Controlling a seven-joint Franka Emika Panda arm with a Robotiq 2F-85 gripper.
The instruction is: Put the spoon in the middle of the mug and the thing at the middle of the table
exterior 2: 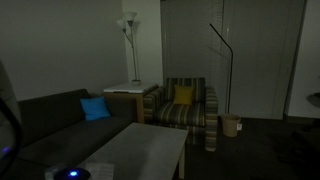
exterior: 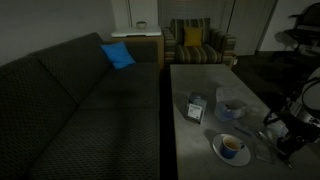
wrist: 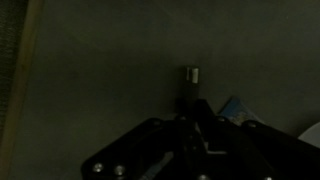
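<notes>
The spoon (wrist: pixel 190 78) is being gripped between the closed fingers of the gripper (wrist: pixel 192 110), as seen in the wrist view. Its long axis is being presented straight up the picture, away from the wrist, with its pale end pointing farthest from the fingers.

In an exterior view the gripper (exterior: pixel 285 130) is being held over the table (exterior: pixel 190 150) at the edge toward the picture's right. The spoon is too small and dim to be made out there.

The dark block (exterior: pixel 195 108) is being shown upright on the table top, long axis vertical, with its pale panel facing the camera. A pale blue container (exterior: pixel 232 107) is standing near it on the gripper's side. A round white plate (exterior: pixel 232 150) carrying a cup is lying nearer the camera. The mug is the blue cup on the plate.
</notes>
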